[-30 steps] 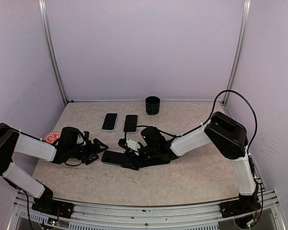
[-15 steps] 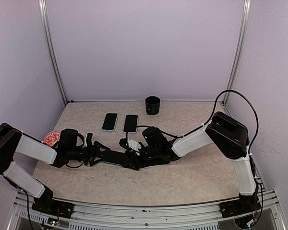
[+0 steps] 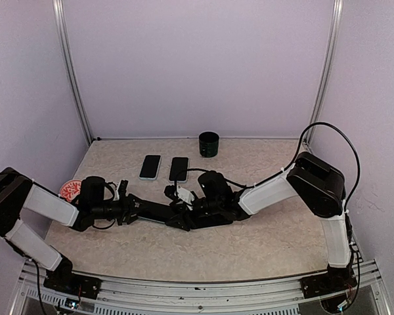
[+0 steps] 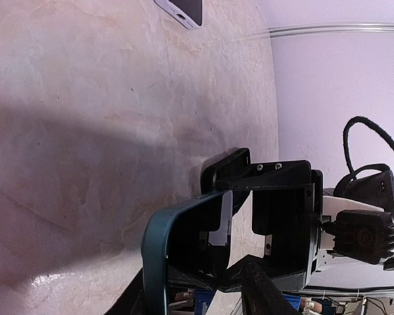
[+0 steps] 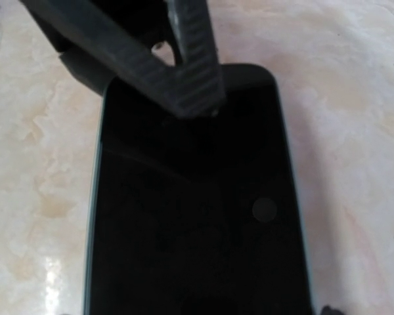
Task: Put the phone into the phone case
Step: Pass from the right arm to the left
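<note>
The black phone (image 5: 190,216) is held up off the table near its middle (image 3: 159,212), with a thin teal rim along both its long sides. The dark teal phone case (image 4: 152,256) shows its rounded near end between the jaws of my left gripper (image 3: 136,209). That gripper is closing on this end, and one of its fingers (image 5: 180,65) lies across the screen's end. My right gripper (image 3: 184,209) sits over the phone's other end. Its jaws are set wide across the phone's width and grip its sides. Its black body (image 4: 282,216) faces the left wrist camera.
Two more phones (image 3: 150,167) (image 3: 178,168) lie side by side behind the work spot. A dark round cup (image 3: 209,144) stands at the back edge. A red patterned disc (image 3: 70,189) lies at the far left beside the left arm.
My left gripper has slid right onto the near end of the phone and case and is closing from wide open. The right arm has shifted slightly right, its jaws unchanged.
</note>
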{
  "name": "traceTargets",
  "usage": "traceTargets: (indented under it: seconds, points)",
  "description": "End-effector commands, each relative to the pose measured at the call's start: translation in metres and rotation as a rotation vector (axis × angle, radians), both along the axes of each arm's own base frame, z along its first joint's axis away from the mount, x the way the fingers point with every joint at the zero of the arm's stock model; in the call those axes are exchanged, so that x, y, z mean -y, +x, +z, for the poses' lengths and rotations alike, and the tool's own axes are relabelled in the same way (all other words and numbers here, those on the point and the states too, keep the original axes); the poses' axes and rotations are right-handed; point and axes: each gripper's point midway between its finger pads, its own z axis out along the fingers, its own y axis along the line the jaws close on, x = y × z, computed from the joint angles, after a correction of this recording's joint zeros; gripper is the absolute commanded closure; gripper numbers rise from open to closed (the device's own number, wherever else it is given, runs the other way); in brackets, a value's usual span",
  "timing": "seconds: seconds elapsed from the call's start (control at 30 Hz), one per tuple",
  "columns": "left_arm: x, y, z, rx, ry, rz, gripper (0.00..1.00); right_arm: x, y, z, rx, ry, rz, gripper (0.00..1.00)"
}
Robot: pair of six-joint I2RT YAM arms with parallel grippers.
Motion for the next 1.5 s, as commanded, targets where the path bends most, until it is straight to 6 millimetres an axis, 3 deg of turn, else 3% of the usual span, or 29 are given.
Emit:
traceTargets:
  seconds: [0.0,0.13,0.43,0.5,0.6,0.7,0.8,1.0,1.1,1.23,1.33,1.47]
  points:
    - [0.006,-0.004,0.004,0.016,-0.032,-0.029,0.65,-0.009,-0.005,0.040,0.052,0.097,0.025,0.39]
    - [0.007,-0.005,0.005,0.018,-0.035,-0.030,0.81,-0.008,-0.004,0.042,0.056,0.100,0.021,0.39]
    - [0.008,-0.005,0.006,0.026,-0.027,-0.036,1.00,-0.007,-0.001,0.041,0.061,0.089,0.004,0.36]
    - [0.008,-0.005,0.007,0.032,-0.026,-0.040,1.00,-0.007,0.000,0.039,0.064,0.081,-0.003,0.33]
    - [0.009,-0.005,0.011,0.044,-0.028,-0.044,1.00,-0.006,0.002,0.038,0.064,0.070,-0.014,0.24]
    - [0.010,-0.005,0.017,0.067,-0.025,-0.049,1.00,-0.006,0.007,0.043,0.064,0.056,-0.041,0.01]
    - [0.008,-0.004,0.023,0.092,-0.013,-0.046,1.00,-0.002,0.008,0.058,0.061,0.059,-0.055,0.01]
    - [0.004,-0.005,0.051,0.194,-0.015,-0.035,1.00,0.018,0.001,0.112,0.040,0.138,-0.101,0.00]
    - [0.002,-0.006,0.071,0.261,-0.033,-0.023,1.00,0.030,-0.002,0.137,-0.056,0.201,-0.137,0.01]
    - [-0.002,-0.010,0.096,0.341,-0.059,-0.008,1.00,0.046,-0.023,0.166,-0.236,0.322,-0.023,0.01]
    - [-0.004,-0.015,0.115,0.399,-0.082,0.002,1.00,0.060,-0.026,0.174,-0.372,0.390,0.009,0.00]
    - [-0.007,-0.023,0.132,0.457,-0.106,0.011,1.00,0.069,-0.024,0.160,-0.560,0.398,0.031,0.00]
